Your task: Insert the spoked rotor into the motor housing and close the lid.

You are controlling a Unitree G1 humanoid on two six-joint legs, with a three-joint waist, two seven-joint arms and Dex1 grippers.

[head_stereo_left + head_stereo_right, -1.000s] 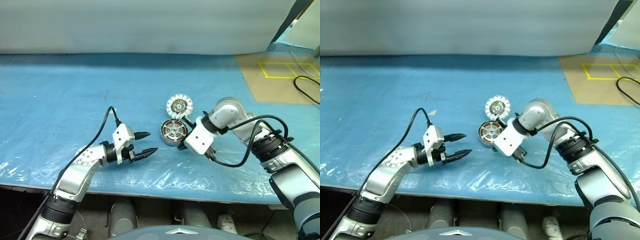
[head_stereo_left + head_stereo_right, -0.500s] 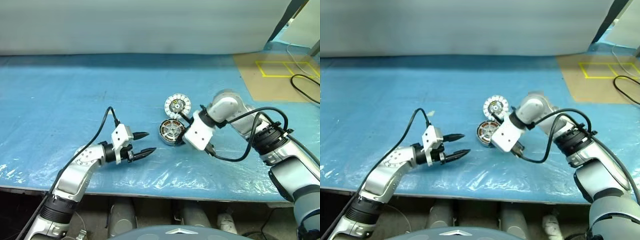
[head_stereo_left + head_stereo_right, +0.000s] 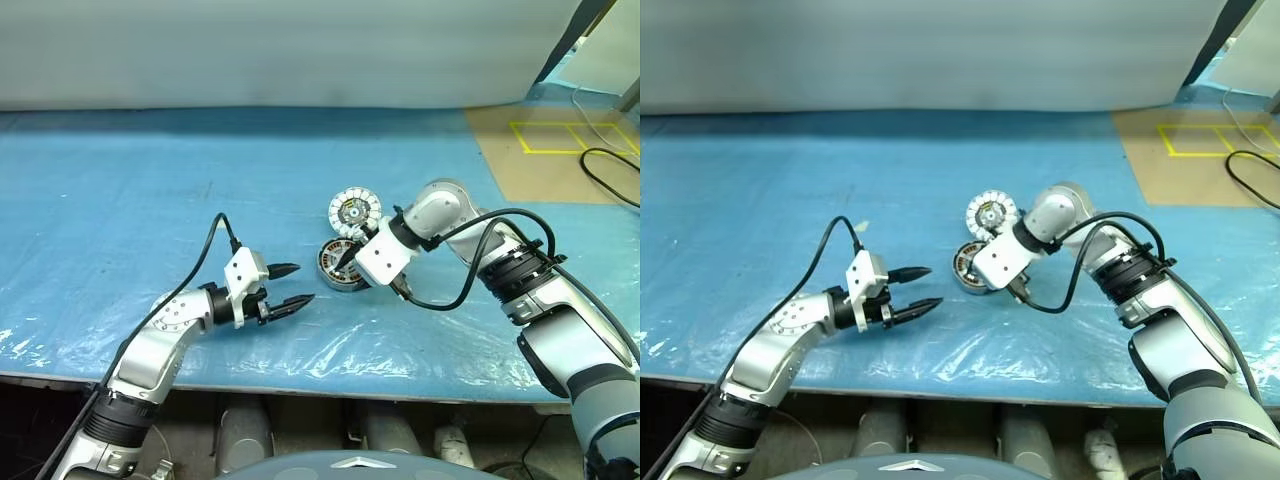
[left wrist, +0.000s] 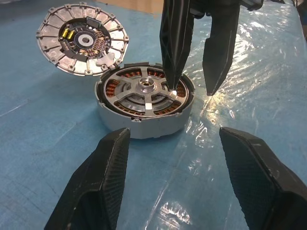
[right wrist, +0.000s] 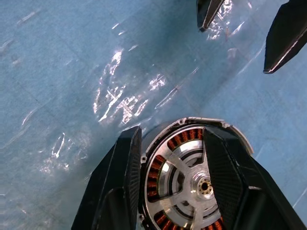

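Observation:
The motor housing (image 3: 340, 266) lies on the blue table, its copper windings showing around the rim. The spoked rotor (image 4: 144, 96) sits inside it, silver spokes and hub facing up. The lid (image 3: 355, 211) rests just behind the housing with its segmented face up, close against the rim. My right gripper (image 4: 191, 90) points down from above and is open. One finger tip rests on the rotor and the other hangs outside the housing wall. To the left of the housing, my left gripper (image 3: 303, 283) is open and empty, aimed at it.
Wrinkled clear plastic covers the blue table (image 3: 150, 180). Its front edge (image 3: 300, 385) runs close below the arms. A brown floor patch with yellow tape (image 3: 560, 140) and a black cable (image 3: 610, 170) lie at the far right.
My right gripper has shifted left over the housing and its fingers have gone from shut to open. The left arm has kept still.

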